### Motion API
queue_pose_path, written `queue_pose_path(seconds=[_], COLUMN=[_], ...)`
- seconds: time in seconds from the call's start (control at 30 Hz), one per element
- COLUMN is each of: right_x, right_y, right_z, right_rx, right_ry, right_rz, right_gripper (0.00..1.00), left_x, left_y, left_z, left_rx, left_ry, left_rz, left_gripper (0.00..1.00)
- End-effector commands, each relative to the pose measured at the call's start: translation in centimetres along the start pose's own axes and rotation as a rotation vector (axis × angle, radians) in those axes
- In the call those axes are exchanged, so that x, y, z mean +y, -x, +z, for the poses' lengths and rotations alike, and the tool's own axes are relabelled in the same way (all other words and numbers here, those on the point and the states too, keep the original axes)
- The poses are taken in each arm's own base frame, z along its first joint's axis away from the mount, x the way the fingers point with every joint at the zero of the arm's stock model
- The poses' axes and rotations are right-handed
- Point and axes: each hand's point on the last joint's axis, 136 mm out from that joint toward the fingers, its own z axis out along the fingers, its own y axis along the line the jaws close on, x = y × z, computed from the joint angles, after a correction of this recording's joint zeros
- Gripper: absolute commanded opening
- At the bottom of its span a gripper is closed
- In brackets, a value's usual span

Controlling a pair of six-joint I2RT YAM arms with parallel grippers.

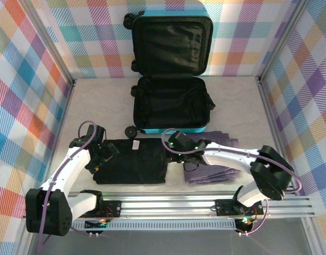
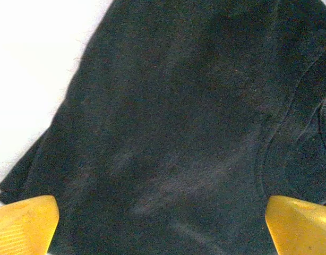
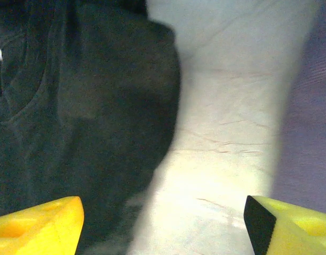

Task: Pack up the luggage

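Top external: left gripper (image 1: 103,153) and right gripper (image 1: 171,142), both spread wide, are flanking the folded black garment (image 1: 134,162) just in front of the open turquoise hard-shell suitcase (image 1: 168,130); pinching both edges evenly looks best.

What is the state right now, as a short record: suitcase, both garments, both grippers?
luggage: open, lid upright at back wall
black garment: folded on table, outside luggage
grey-purple garment: folded, right of black garment, partly under right arm
left gripper: open, over black garment
right gripper: open, over bare table between garments
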Motion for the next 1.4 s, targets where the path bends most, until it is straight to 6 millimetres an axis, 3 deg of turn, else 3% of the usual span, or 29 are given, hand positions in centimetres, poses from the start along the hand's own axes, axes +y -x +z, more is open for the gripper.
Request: queue_pose_path(seconds=[0.0, 0.37, 0.63, 0.73, 0.9, 1.0, 1.37], right_x=[2.4, 3.8, 3.2, 2.6, 1.2, 0.0, -4.9], right_y=[-0.3, -2.3, -3.2, -3.0, -3.1, -3.2, -2.6], right_z=[0.9, 4.6, 6.2, 6.0, 5.3, 4.8, 2.2], right_rx=[0.047, 0.157, 0.195, 0.183, 0.162, 0.158, 0.12], right_ry=[0.054, 0.031, -0.008, -0.041, -0.089, -0.132, -0.21], right_rz=[0.021, 0.006, 0.002, -0.007, -0.012, -0.017, 0.013], right_gripper=[0.78, 0.72, 0.57, 0.46, 0.15, 0.04, 0.03], left_x=[-0.3, -0.8, -2.0, -2.2, -3.1, -3.6, -4.2], left_y=[-0.9, -0.3, 1.1, 1.4, 1.6, 1.5, 0.7], left_z=[1.0, 0.7, -0.4, -0.6, -0.3, -0.1, -0.2], left_rx=[0.038, 0.016, -0.013, -0.019, -0.011, -0.003, 0.0], left_ry=[-0.015, -0.019, -0.023, -0.02, -0.032, -0.027, 0.001], left_rz=[-0.004, 0.047, 0.09, 0.094, 0.099, 0.113, 0.161], left_gripper=[0.99, 0.99, 0.99, 0.99, 0.99, 0.99, 0.99])
